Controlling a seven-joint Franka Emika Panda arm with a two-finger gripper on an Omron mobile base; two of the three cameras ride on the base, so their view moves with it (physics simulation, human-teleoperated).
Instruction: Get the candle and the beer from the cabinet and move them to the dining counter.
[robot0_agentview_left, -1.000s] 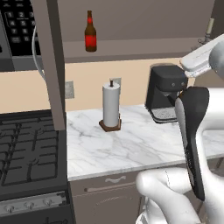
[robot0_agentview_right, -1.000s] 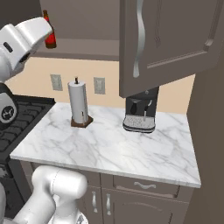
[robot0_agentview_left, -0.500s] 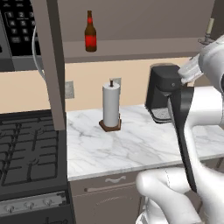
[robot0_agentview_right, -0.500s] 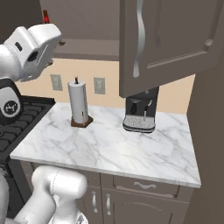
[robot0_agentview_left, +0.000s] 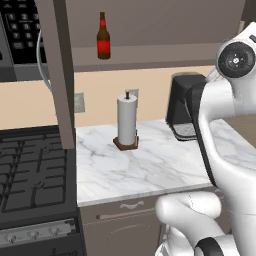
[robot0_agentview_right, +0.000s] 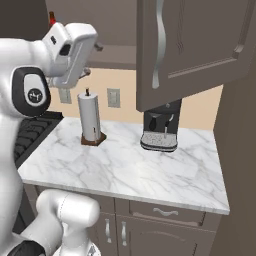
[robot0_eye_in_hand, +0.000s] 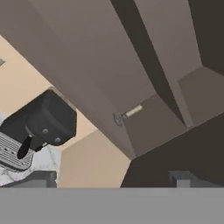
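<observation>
You can see that the arm has swung to the right along the cabinet (robot0_agentview_right: 190, 45) during the last second: the hand was farther left a moment ago, and it is still near the level of the open shelf. In the hand view the camera looks up into the cabinet, and the candle (robot0_eye_in_hand: 132, 111) lies in the middle of that view, pale and small on its dark holder, standing on the shelf inside, well apart from the fingertips (robot0_eye_in_hand: 181, 178). The gripper (robot0_eye_in_hand: 111, 180) is wide apart and holds nothing.

The beer (robot0_agentview_left: 103, 36) stands upright on the same shelf, more to the left, above the paper towel roll (robot0_agentview_left: 127, 121) on the marble worktop (robot0_agentview_left: 145, 167). The coffee machine (robot0_agentview_right: 161, 131) is under the open cabinet door.

I judge that the arm is aiming for the candle first. Nothing is picked up yet, so both things must be taken and carried to the dining counter. Mind the open door beside the hand when you reach in.
</observation>
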